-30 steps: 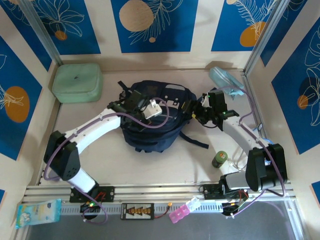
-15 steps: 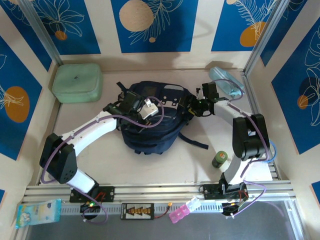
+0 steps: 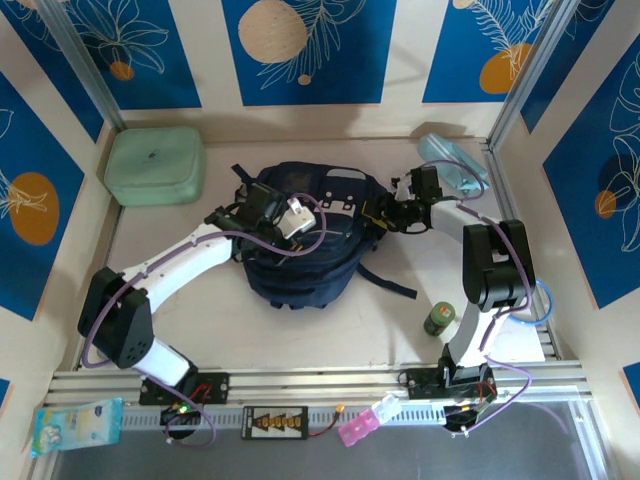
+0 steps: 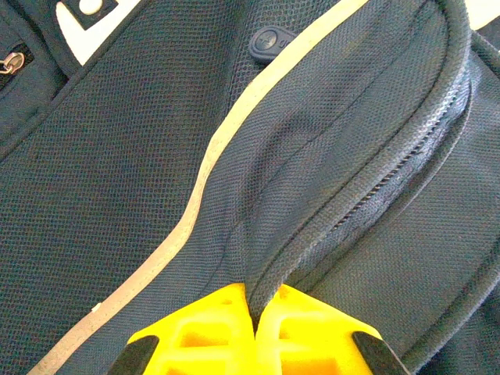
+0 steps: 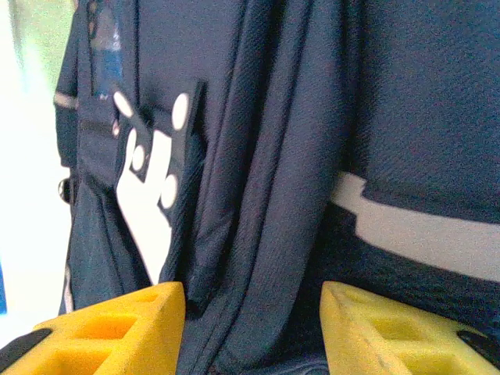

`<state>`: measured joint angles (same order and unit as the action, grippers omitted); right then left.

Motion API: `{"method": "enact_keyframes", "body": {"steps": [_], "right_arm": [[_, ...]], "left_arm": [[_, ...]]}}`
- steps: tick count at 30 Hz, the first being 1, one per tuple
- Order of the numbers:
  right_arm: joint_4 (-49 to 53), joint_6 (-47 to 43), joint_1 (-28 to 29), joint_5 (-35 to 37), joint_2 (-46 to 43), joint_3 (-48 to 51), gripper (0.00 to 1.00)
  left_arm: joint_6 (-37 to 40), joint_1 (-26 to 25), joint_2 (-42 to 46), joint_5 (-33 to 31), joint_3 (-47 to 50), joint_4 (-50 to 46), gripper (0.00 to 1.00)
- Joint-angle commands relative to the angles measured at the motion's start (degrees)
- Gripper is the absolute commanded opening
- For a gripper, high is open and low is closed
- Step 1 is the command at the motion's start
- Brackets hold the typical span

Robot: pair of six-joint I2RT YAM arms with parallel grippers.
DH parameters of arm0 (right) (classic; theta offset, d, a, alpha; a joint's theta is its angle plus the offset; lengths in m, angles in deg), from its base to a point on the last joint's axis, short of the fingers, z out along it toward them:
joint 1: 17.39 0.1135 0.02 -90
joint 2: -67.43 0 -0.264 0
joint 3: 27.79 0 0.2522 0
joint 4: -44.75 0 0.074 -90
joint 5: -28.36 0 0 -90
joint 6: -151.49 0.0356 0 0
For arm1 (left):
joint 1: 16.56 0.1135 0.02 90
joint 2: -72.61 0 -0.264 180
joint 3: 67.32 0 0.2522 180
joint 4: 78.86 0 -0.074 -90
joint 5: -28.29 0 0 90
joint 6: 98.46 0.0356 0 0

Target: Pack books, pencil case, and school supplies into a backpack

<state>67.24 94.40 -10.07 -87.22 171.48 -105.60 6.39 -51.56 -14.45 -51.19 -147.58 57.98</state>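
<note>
Blue-and-cream panelled walls with leaf prints boxed in a pale counter. At its middle lay the navy backpack, its pale stripe running across the fabric. Seen from above, the left arm reached onto the backpack's top. The left jaws were closed, their yellow fingers pinching a ridge of the backpack's fabric beside a zipper. The right jaws sat at the backpack's right edge. Their yellow fingers stood apart with a hanging fold of navy fabric between them, not visibly clamped on it. A grey-white patch showed just left of that fold. The pale-blue pencil case lay in the far right corner, apart from the backpack. A mint-green case sat in the far left corner, and a small green container stood near the right arm's base.
</note>
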Motion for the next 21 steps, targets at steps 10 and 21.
{"method": "enact_keyframes", "body": {"steps": [10,21], "right_arm": [[11.78,-14.63,-0.03,-11.7,-5.32,2.13,0.5],[17.81,-17.96,1.83,-1.75,-4.71,1.17,0.34]], "left_arm": [[0.4,0.98,0.63,0.55,-3.61,-0.31,0.0],[0.63,0.97,-0.03,0.64,-4.6,-0.91,0.0]]}}
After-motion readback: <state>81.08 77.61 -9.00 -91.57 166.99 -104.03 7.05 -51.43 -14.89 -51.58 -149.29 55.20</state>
